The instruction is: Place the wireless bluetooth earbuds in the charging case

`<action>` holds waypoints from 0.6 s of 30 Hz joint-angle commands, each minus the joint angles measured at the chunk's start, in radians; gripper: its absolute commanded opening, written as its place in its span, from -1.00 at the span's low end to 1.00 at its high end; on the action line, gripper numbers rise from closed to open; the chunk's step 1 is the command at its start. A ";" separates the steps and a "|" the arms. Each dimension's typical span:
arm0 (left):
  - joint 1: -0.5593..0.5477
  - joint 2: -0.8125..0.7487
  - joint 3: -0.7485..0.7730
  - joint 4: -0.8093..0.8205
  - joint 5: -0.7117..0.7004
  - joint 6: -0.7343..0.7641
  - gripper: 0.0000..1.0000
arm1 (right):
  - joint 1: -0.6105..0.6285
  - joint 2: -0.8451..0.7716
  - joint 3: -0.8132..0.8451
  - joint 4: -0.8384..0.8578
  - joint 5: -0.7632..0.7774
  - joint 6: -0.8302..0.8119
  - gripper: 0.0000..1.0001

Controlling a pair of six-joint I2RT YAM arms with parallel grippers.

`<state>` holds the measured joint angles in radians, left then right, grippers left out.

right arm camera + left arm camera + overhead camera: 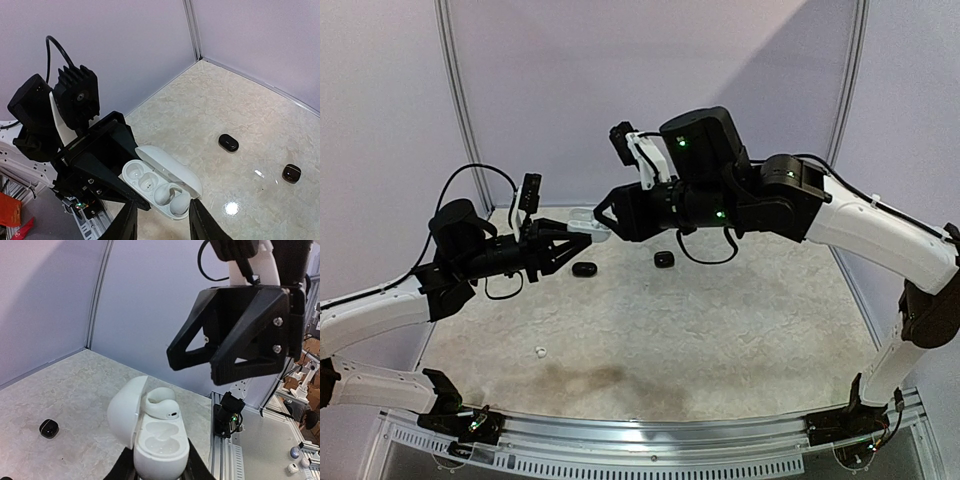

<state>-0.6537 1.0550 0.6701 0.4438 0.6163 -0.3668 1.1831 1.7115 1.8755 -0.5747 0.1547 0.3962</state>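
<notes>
White case [159,445] aloft, earbud [161,407] seemingly above rim

The white speck [540,351], too small, is perhaps an earbud.

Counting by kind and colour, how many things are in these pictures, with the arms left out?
White charging case: 1
White earbuds: 2 (one in the case, one on the table)
Black earbud cases: 2 (both on the table)
Total: 5
</notes>
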 commanded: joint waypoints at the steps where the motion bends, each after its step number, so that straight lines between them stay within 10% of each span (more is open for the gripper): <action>1: -0.004 -0.011 -0.018 -0.001 -0.007 0.015 -1.00 | -0.001 0.025 0.000 0.014 -0.011 0.021 -0.32; 18: -0.004 -0.013 -0.017 0.001 -0.003 0.017 -1.00 | -0.004 0.063 -0.013 0.023 0.018 -0.005 -0.25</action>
<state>-0.6537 1.0534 0.6685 0.4438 0.6167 -0.3656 1.1831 1.7485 1.8706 -0.5446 0.1539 0.3985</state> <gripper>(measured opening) 0.247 0.376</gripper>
